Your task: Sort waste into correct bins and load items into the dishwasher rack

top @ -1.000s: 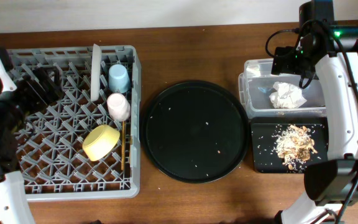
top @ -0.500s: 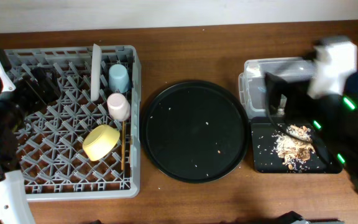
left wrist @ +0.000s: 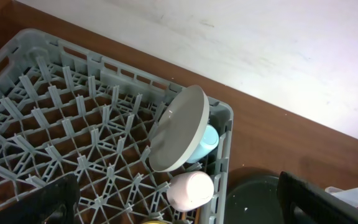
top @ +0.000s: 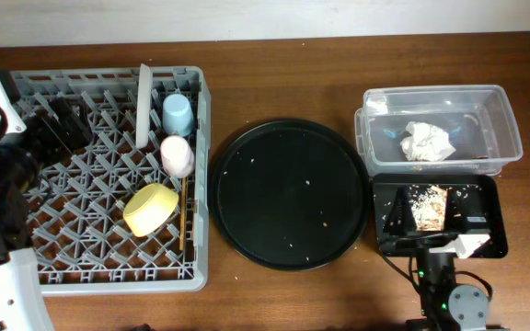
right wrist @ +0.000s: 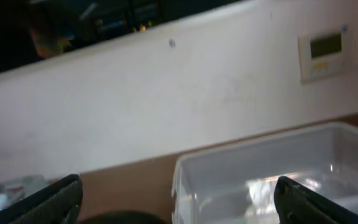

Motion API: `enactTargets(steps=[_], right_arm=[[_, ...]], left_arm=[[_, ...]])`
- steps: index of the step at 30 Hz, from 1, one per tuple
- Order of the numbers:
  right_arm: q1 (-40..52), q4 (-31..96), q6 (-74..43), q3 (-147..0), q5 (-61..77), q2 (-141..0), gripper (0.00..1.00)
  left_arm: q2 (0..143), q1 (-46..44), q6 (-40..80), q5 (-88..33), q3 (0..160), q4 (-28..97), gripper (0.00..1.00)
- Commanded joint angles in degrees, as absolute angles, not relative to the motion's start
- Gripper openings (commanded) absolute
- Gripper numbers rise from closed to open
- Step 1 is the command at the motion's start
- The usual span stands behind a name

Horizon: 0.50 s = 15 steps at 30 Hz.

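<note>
The grey dishwasher rack (top: pixel 35 267) holds an upright pale plate (top: pixel 143 97), a blue cup (top: pixel 177 115), a pink cup (top: pixel 177 156), a yellow bowl (top: pixel 150 209) and chopsticks (top: pixel 183 221). The spoon is not visible. The white tissue (top: pixel 426 140) lies in the clear tub (top: pixel 509 124). Food scraps (top: pixel 431 202) lie in the shallow black tray (top: pixel 495 207). My left gripper (top: pixel 58 129) is open and empty over the rack's back left; its wrist view shows the plate (left wrist: pixel 179 127) and the pink cup (left wrist: pixel 191 190). My right gripper (top: pixel 433 230) is open and empty, high over the black tray, facing the tub (right wrist: pixel 260 180).
A large round black tray (top: pixel 290 193) with a few crumbs sits between the rack and the bins. My right arm's base (top: pixel 454 299) is at the front edge. A white wall runs along the back of the table.
My right arm has swung from above the clear tub down to the front of the table, uncovering the tub and tissue. The left arm and the rack's contents are unchanged.
</note>
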<state>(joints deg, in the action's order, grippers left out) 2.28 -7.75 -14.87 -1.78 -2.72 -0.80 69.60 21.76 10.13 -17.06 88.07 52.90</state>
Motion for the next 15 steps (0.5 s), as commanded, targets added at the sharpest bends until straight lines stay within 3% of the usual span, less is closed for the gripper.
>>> enactTargets(steps=[1,3,5,15], right_arm=[[1.91,-3.42,-15.44,-0.32,0.23,-0.19,0.98],[1.91,4.64,-10.55,-0.32,0.45,-0.19,0.99],[1.89,4.56,-1.65,-0.32,0.89,-0.19,0.99],[1.85,4.54,-0.62,-0.32,0.84,-0.19,0.99]], left_arm=[[69.30,21.76,9.80,-16.88,88.23,52.64,0.99],[69.30,21.76,9.80,-16.88,88.23,52.64,0.99],[69.30,21.76,9.80,-16.86,88.23,52.64,0.99],[69.30,21.76,9.80,-16.88,88.23,52.64,0.99]])
